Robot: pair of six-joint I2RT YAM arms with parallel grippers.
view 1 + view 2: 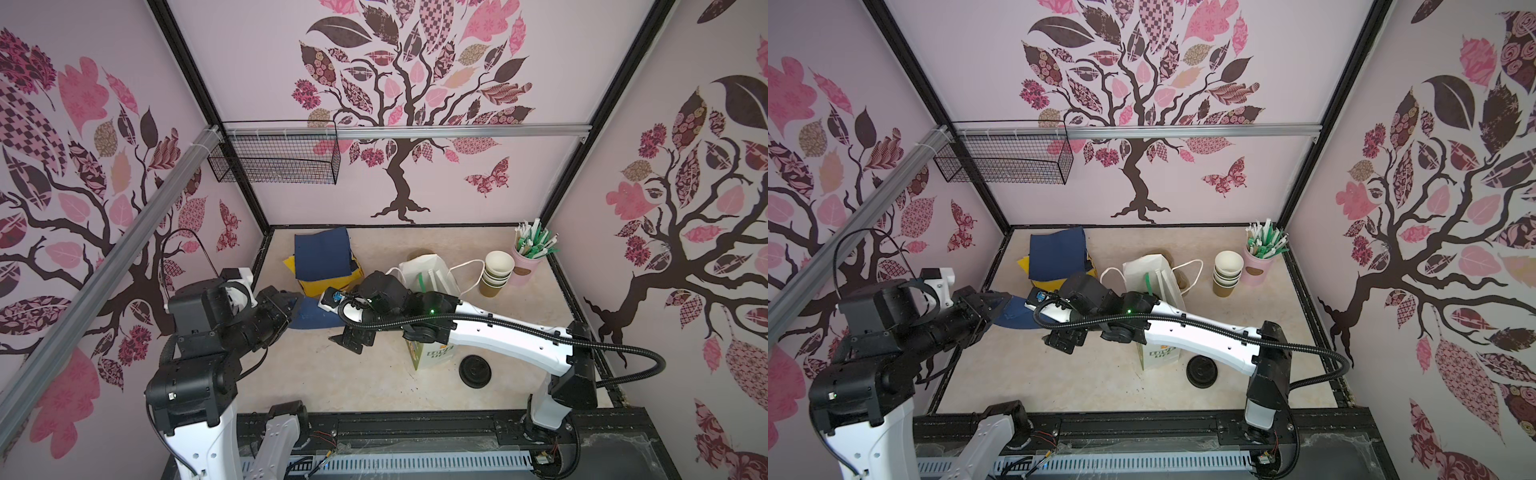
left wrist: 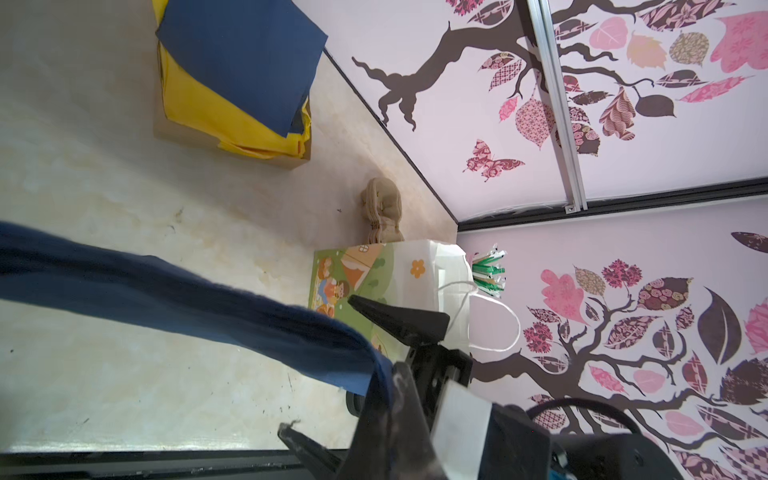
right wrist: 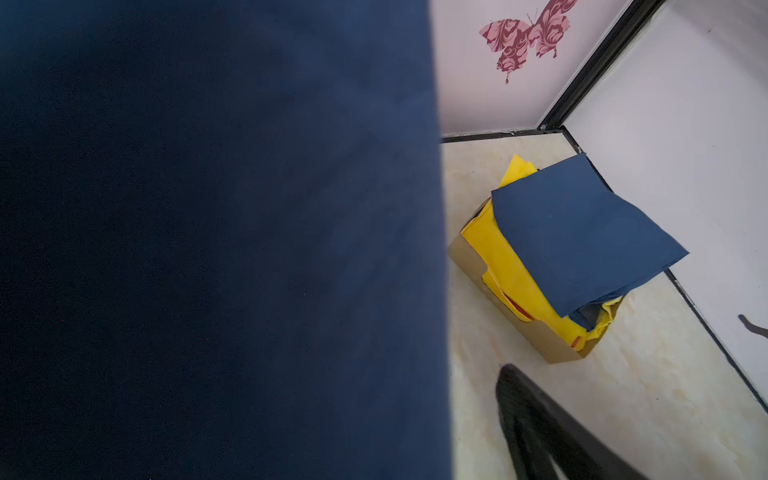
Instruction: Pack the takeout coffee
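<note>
Looks well along — grips a blue napkin [image 1: 311, 318] in the clamped left gripper [image 1: 293, 305], right gripper [image 2: 316, 362] spread wide astride its edge, near the white bag [image 1: 413, 266] holding straws [image 1: 422, 280]; cannot find the takeout coffee — possibly inside.
</note>
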